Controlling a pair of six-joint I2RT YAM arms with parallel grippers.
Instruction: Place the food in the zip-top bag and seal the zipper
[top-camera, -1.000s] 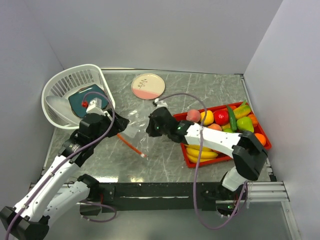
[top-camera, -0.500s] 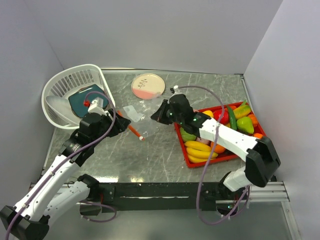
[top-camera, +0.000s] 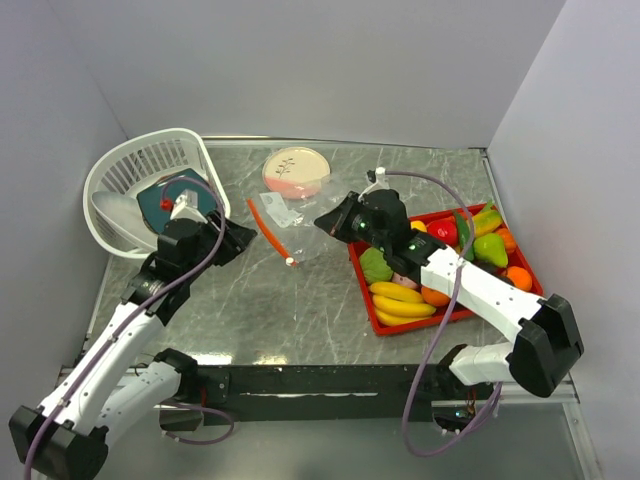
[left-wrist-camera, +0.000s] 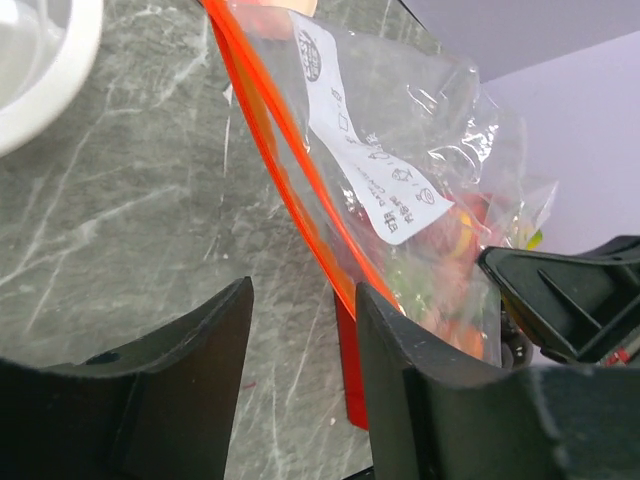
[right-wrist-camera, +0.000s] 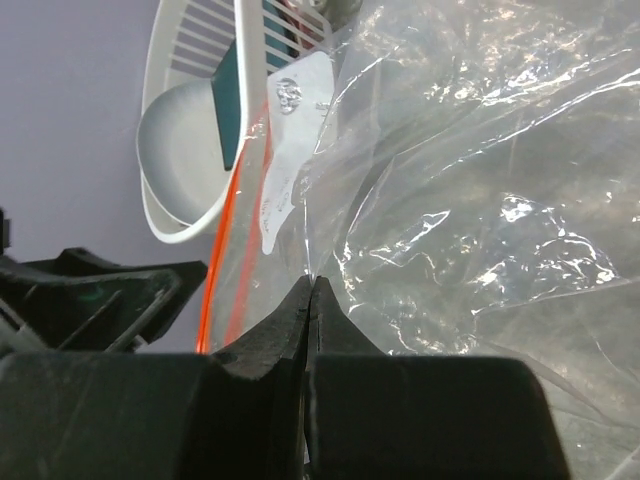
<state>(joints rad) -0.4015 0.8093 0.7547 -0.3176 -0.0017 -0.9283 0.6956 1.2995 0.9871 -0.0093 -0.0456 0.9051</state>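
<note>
Zip-top bag (top-camera: 295, 232) pinched at mid-frame, food (top-camera: 400, 293) lying in the tray at right.

Both arms reach up from the bottom edge of the top view over the grey marbled table (top-camera: 300, 310). Right of centre, the red tray (top-camera: 362, 283) holds the toy fruit: bananas, a green pear, oranges, a chilli. Just left of the tray's upper corner, the right gripper (right-wrist-camera: 312, 290) has its jaws pressed fully together on a fold of the bag's clear plastic. The left gripper (left-wrist-camera: 302, 290), left of centre, stands partly open with nothing clamped, its tips close beside the zipper (top-camera: 268, 232). That orange-red strip slants from upper left down to a white end piece (top-camera: 290, 262). Farther back, a pink-and-cream plate (top-camera: 296, 172) sits at upper centre and a white lattice basket (top-camera: 110, 175) at upper left.
</note>
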